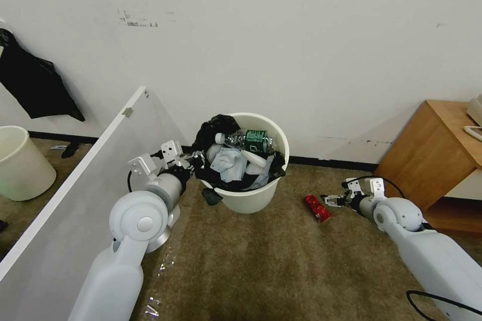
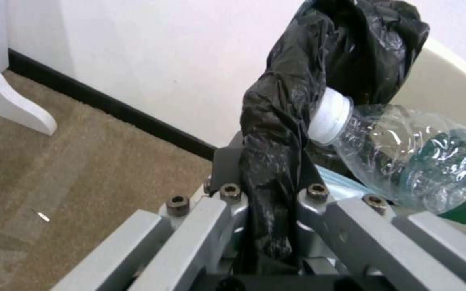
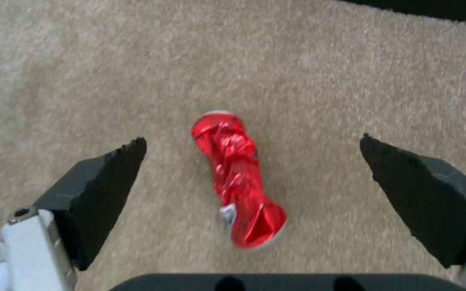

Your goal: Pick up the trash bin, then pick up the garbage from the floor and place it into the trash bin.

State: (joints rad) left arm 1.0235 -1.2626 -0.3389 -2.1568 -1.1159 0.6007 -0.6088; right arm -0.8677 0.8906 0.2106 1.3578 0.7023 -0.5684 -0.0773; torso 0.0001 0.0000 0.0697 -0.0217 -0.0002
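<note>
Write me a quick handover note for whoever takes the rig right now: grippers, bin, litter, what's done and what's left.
Left gripper: shut on the black bag at the rim of the trash bin, at the bin's left side.
Right gripper: open, low over the carpet, fingers to either side of the crushed red can, not touching it.
Trash bin: already holds a clear bottle, tissues and other litter.
Done: bin gripped, much of the garbage in.
Left: grasp the red can, which lies on the floor to the bin's right, and drop it into the bin.
</note>
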